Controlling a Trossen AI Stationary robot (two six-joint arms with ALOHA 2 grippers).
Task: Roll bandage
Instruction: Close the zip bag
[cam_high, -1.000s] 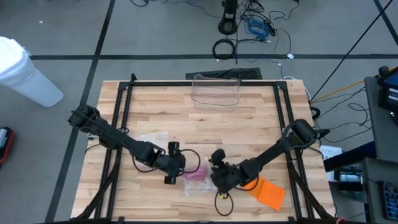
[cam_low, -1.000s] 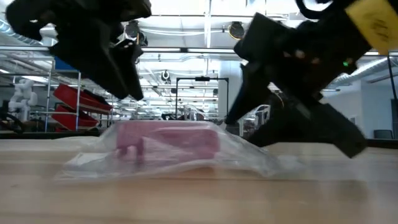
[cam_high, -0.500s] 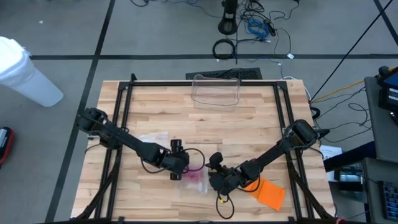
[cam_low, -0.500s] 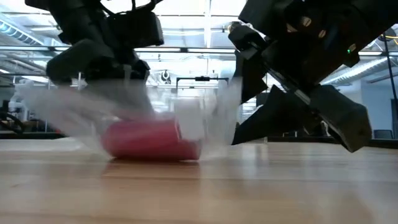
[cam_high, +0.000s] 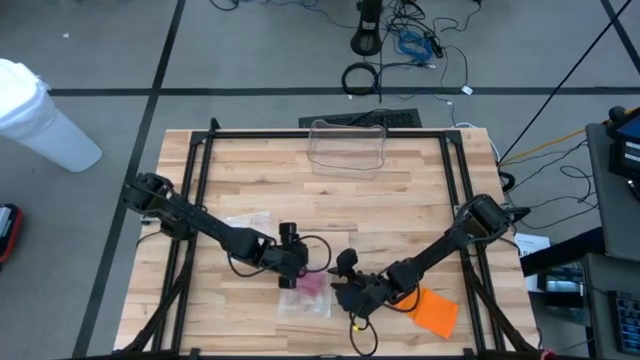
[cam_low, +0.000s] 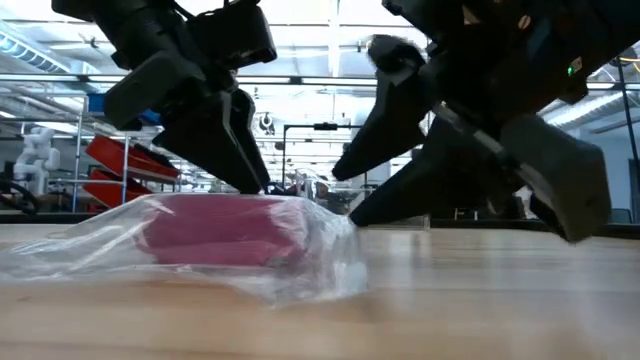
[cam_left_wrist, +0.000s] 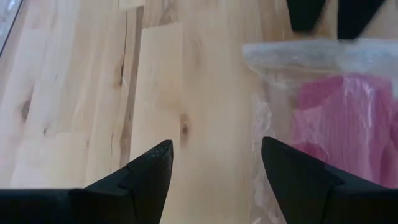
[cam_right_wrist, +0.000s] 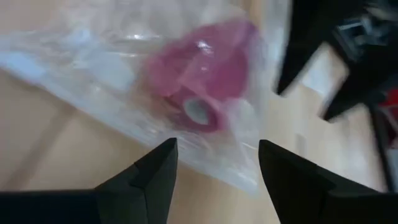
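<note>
2 open grippers flanking bagged pink bandage roll, neither gripping.

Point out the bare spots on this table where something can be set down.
Free: the wood between the clear container and both arms. Crowded: the near edge, where the left claw, right claw, bagged pink bandage roll, empty plastic bag and orange sheet cluster.

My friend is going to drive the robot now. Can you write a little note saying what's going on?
Left gripper: open, holding nothing, next to the clear plastic bag.
Right gripper: open, holding nothing, on the bag's other side.
The pink bandage roll lies inside the bag on the table, near the front edge.
Done: nothing.
Left: get the bandage out and roll it.
</note>
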